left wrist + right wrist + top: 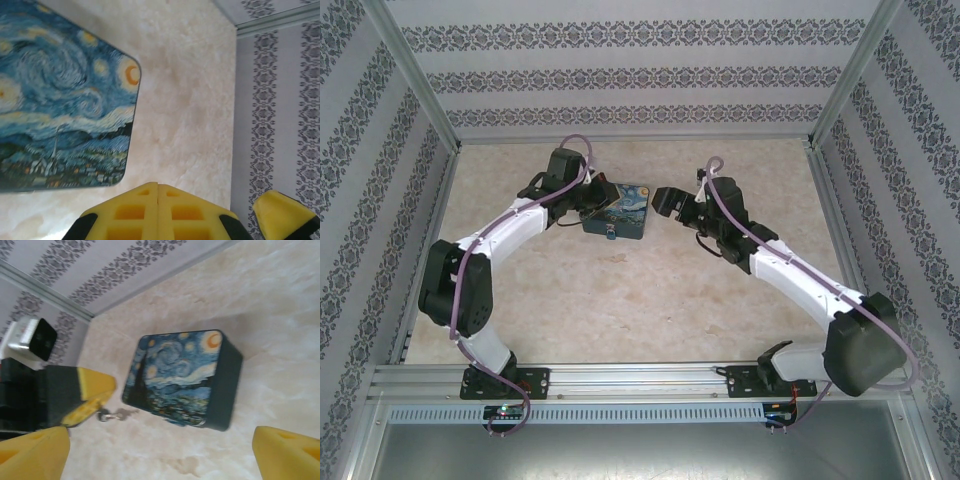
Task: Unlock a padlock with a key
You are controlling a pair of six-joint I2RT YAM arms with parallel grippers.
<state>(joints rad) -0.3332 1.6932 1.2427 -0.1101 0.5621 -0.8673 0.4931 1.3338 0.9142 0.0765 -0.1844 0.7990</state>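
Note:
The tiny teal padlock (611, 234) hangs at the near side of the dark-blue swirly-painted box (620, 205). In the right wrist view the padlock (175, 421) is a blurred teal bit under the box's (175, 372) lower edge. My left gripper (586, 196) stands just left of the box with its yellow fingers (158, 186) pressed together. The slim metal key (114, 414) sticks out from those fingertips (92, 405) toward the box, well above the table. My right gripper (660, 203) is open just right of the box, and nothing lies between its fingers (160, 435).
The box (60, 100) rests on a pale marbled tabletop (650, 300). Patterned walls and metal frame posts (420, 80) close in the back and both sides. Free table lies between the box and the arm bases.

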